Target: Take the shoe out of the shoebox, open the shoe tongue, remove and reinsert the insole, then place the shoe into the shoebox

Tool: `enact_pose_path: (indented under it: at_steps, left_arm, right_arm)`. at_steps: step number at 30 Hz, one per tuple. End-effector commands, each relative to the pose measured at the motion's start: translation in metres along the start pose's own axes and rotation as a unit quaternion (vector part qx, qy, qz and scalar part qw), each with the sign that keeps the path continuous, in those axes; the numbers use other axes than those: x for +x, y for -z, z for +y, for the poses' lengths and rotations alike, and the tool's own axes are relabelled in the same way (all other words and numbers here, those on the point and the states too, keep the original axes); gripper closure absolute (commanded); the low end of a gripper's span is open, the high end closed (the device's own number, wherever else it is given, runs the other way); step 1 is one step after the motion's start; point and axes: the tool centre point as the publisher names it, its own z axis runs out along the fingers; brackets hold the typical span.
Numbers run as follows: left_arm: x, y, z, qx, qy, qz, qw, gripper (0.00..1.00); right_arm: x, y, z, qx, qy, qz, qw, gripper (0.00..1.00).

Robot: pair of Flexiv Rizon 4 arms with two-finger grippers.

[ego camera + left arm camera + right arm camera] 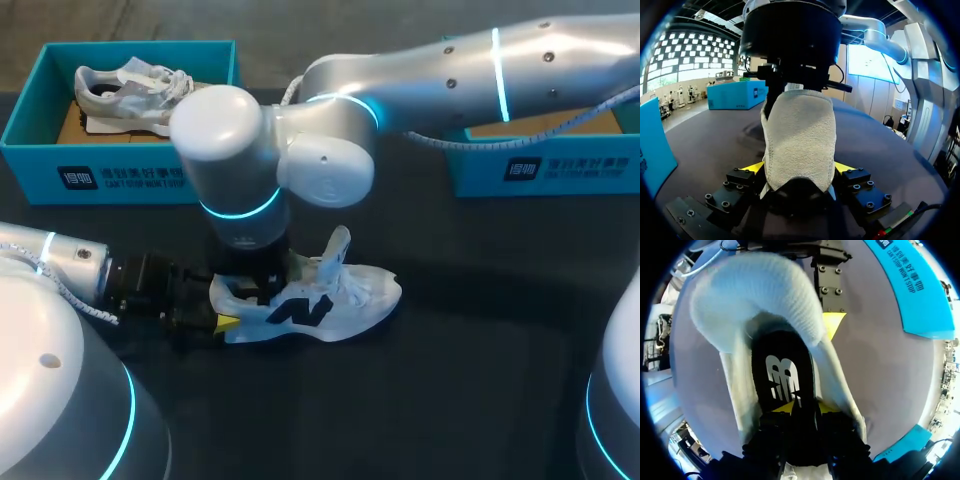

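A white shoe (pixel 345 298) with a dark logo lies on its sole mid-table, toe to the right. My left gripper (pixel 225 322) comes in from the left and is shut on the heel. In the left wrist view the heel (pixel 800 135) fills the gap between the fingers of that gripper (pixel 798 168). My right arm reaches down from the back right, its gripper (pixel 256 285) inside the shoe's opening. In the right wrist view the right gripper (pixel 804 407) rests on the black insole (pixel 782 370), which lies inside the shoe, tips slightly apart. The tongue (pixel 338 245) stands up.
A teal shoebox (pixel 120 175) at the back left holds a grey shoe (pixel 130 90). A second teal box (pixel 545 170) stands at the back right, under my right arm. The dark table in front of the shoe is bare.
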Motion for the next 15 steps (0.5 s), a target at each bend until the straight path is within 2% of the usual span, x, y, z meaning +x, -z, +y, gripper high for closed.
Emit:
enact_pose_path:
  at_steps: [1,6,15]
  left_arm:
    - [-0.002,-0.002,0.003,-0.001,0.000,0.001,1.000,1.00]
    - [-0.002,-0.002,0.003,-0.001,0.000,0.001,1.000,1.00]
    - [-0.002,-0.002,0.003,-0.001,0.000,0.001,1.000,1.00]
  right_arm:
    - [-0.002,-0.016,0.003,0.003,-0.001,0.012,1.000,0.72]
    - [0.005,-0.032,-0.002,0.009,-0.008,0.032,0.999,0.73]
    - [0.021,-0.043,-0.010,0.031,-0.008,0.076,0.997,0.86]
